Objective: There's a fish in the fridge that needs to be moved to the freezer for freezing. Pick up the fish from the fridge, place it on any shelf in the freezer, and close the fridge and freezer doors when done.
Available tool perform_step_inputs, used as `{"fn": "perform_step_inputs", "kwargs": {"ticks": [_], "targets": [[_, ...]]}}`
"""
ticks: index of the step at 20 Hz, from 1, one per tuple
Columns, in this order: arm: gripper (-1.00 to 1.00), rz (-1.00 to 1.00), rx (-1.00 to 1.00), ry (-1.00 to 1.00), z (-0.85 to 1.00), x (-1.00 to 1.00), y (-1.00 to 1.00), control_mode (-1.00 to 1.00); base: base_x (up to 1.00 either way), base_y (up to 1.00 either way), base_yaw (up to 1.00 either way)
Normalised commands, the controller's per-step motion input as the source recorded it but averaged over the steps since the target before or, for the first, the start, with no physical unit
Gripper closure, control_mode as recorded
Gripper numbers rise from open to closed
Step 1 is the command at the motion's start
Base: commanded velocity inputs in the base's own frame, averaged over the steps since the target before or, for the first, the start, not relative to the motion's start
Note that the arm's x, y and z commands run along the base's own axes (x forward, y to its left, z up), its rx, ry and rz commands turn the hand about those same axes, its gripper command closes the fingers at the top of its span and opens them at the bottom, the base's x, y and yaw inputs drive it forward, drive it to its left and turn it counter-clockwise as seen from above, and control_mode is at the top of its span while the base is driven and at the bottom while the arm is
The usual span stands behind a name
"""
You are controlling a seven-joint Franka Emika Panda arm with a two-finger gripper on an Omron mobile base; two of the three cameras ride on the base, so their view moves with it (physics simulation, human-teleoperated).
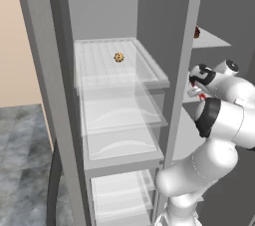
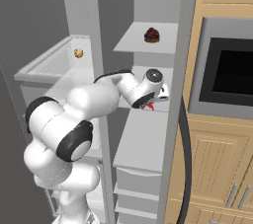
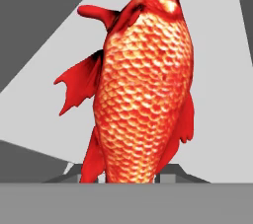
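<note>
Fish (image 3: 143, 90) sits pinched in the claw (image 2: 154, 100) over a freezer shelf (image 2: 148, 139); a dark red-brown lump (image 2: 151, 35) rests above.

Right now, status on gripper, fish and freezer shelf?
Gripper shut on the fish. Fish over middle freezer shelf, not released. Dark red-brown lump on the shelf above, clear. Both doors open.

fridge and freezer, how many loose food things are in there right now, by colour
red-orange: 1, the fish, gripped by the gripper over a grey freezer shelf
tan speckled: 1, the ball on a glass fridge shelf
dark red-brown: 1, the lump on the upper freezer shelf
total: 3
</note>
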Motion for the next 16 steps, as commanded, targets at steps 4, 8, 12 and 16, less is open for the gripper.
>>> {"fn": "perform_step_inputs", "kwargs": {"ticks": [4,8,12,16], "targets": [[1.0,0.0,0.0,0.09,-0.01,0.33,0.0,-1.0,0.0,0.0,0.0],[1.0,0.01,0.0,0.05,-0.04,0.25,0.0,-1.0,0.0,0.0,0.0],[1.0,0.02,0.0,0.0,-0.07,0.23,0.0,-1.0,0.0,0.0,0.0],[1.0,0.02,0.0,0.0,-0.15,0.16,0.0,-1.0,0.0,0.0,0.0]]}}
